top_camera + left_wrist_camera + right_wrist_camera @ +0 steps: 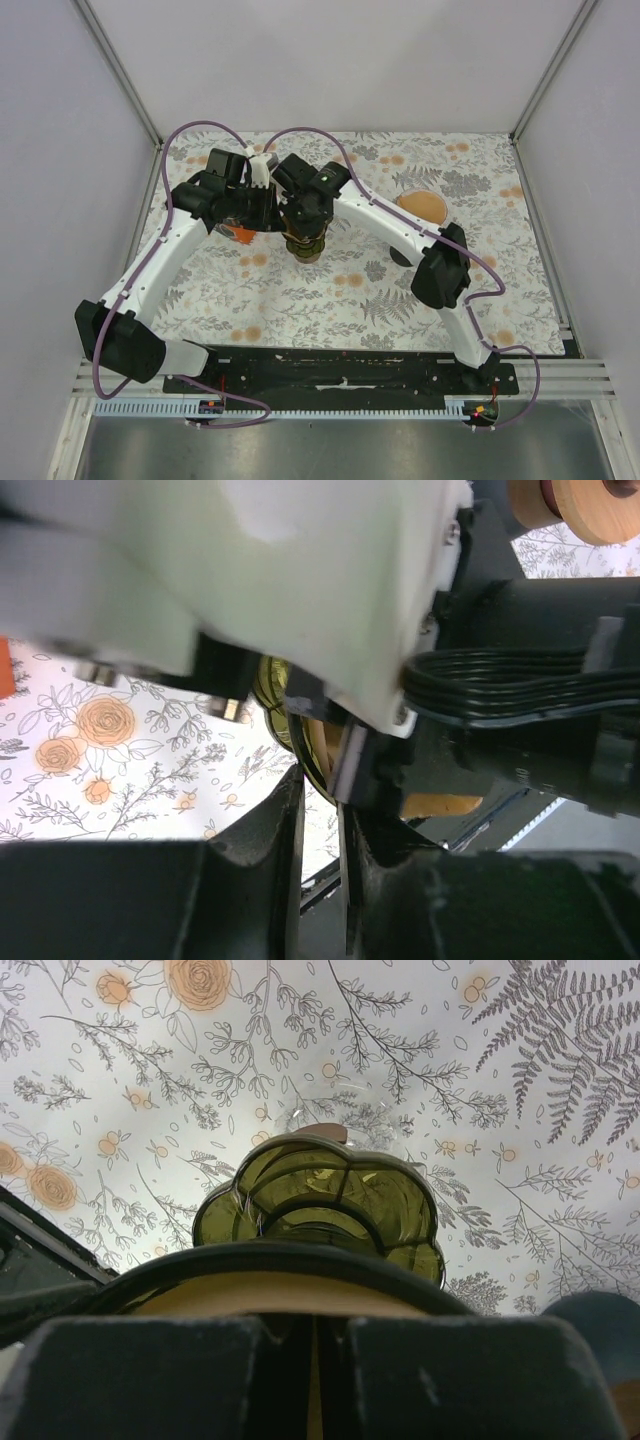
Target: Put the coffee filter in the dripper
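Observation:
The dripper [306, 248] is olive-green scalloped glass with a black rim and stands mid-table. In the right wrist view the dripper [320, 1195] sits just below my fingers. The tan coffee filter [280, 1295] lies inside its rim. My right gripper [318, 1325] is shut on the filter's thin upright edge, and from above the right gripper [305, 225] hangs over the dripper. My left gripper [320, 785] is beside the dripper [270, 685]; its jaws stand a narrow gap apart with the black rim reaching between their tips. From above, the left gripper [270, 212] crowds the dripper's left side.
A round tan disc [422, 206] lies to the back right, and shows as a wooden disc [590, 505] in the left wrist view. An orange object [236, 233] sits under the left arm. A dark round thing [400, 256] lies by the right arm. White walls enclose the floral tablecloth [330, 300].

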{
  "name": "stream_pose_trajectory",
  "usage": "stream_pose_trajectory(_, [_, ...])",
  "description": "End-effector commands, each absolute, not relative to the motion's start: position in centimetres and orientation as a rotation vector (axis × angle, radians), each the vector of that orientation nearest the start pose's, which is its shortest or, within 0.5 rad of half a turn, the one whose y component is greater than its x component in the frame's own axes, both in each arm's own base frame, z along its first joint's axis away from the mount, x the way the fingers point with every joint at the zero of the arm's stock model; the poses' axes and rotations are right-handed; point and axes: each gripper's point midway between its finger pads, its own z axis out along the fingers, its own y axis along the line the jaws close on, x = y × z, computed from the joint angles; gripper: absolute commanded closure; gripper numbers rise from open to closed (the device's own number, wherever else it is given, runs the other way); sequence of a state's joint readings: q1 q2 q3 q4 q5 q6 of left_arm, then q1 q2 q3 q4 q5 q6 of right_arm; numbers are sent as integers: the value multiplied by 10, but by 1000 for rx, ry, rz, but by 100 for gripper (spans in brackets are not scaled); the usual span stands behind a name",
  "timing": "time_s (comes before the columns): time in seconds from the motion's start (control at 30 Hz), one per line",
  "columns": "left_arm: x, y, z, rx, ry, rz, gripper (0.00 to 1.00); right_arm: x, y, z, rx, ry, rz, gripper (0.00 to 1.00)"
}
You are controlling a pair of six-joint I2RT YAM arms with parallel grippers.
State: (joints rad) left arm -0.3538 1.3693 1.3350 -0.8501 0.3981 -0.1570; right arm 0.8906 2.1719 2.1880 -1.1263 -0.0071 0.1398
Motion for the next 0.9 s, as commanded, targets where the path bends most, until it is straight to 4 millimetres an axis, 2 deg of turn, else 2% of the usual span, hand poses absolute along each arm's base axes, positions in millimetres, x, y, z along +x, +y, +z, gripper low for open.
stream_pose_trajectory(0.0, [293, -180, 209, 459, 2450, -641, 89, 289, 413, 214, -1095, 2307, 583, 91])
stream_pose_trajectory(0.1, [292, -180, 208, 461, 2449, -640, 90, 294, 409, 223, -1071, 2284, 623, 85])
stream_pose_trajectory(0.3, [292, -180, 211, 463, 2442, -638, 90, 297, 399, 238, -1073, 2241, 634, 82])
stream_pose_trajectory(0.47, [293, -181, 211, 467, 2438, -643, 90, 297, 400, 258, -1093, 2159, 661, 77])
stream_pose_trajectory(0.57, [293, -180, 212, 468, 2436, -641, 90, 297, 398, 263, -1085, 2138, 685, 74])
stream_pose_trajectory(0.77, [294, -176, 211, 458, 2446, -610, 90, 298, 388, 266, -1076, 2146, 707, 75])
stream_pose_trajectory(0.87, [294, -176, 209, 449, 2455, -608, 91, 294, 387, 269, -1079, 2143, 723, 82])
